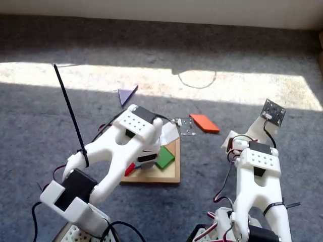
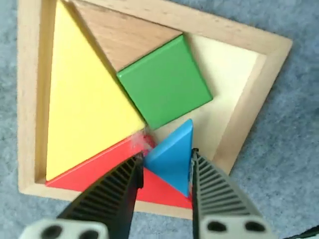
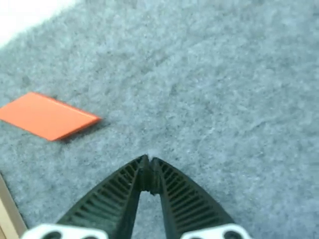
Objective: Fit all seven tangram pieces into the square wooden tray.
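The square wooden tray (image 2: 259,94) holds a large yellow triangle (image 2: 84,104), a wood-coloured triangle (image 2: 119,35), a green square (image 2: 164,82) and a red triangle (image 2: 94,167). My left gripper (image 2: 167,162) is shut on a small blue triangle (image 2: 172,152), held tilted over the red one inside the tray. From above, the left gripper (image 1: 148,162) hangs over the tray (image 1: 166,177). An orange parallelogram (image 1: 204,123) and a purple triangle (image 1: 127,94) lie on the carpet beyond the tray. My right gripper (image 3: 148,163) is shut and holds nothing, near the orange parallelogram (image 3: 47,115).
Grey carpet covers the whole floor, with a sunlit band across the far side. A thin wire loop (image 1: 197,80) lies in that band. The left gripper's camera board hangs by the tray's far corner. A black strap (image 1: 68,108) sticks up from the left arm.
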You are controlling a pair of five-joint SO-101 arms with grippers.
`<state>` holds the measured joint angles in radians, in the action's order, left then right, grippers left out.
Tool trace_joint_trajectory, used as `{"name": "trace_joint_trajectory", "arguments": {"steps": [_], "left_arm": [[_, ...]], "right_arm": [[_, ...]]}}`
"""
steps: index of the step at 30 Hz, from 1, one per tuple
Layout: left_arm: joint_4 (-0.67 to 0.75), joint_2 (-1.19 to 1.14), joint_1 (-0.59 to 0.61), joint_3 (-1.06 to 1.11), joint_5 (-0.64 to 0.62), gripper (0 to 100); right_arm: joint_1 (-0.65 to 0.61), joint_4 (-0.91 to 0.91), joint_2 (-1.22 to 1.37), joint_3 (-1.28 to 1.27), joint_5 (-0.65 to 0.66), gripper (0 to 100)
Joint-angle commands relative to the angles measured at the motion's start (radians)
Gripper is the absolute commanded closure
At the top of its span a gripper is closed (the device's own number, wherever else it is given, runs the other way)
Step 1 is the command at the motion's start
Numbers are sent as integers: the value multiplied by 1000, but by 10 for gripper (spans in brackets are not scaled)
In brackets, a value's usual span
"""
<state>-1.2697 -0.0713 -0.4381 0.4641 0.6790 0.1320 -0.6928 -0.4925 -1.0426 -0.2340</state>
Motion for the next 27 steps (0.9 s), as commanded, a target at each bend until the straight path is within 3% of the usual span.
{"name": "trace_joint_trajectory", "arguments": {"steps": [1, 7, 14, 21, 27], "left_arm": [[37, -16, -22, -21, 37, 896], [38, -15, -12, -21, 11, 778], [32, -15, -2, -65, -26, 776], [-60, -13, 79, -170, -63, 777], [-71, -15, 71, -131, -64, 777]], "right_arm": [[4, 16, -39, 59, -6, 992], [4, 16, -38, 59, -6, 992], [4, 16, -38, 59, -6, 992], [4, 16, -38, 59, -6, 992], [4, 16, -36, 59, -5, 992]]}}
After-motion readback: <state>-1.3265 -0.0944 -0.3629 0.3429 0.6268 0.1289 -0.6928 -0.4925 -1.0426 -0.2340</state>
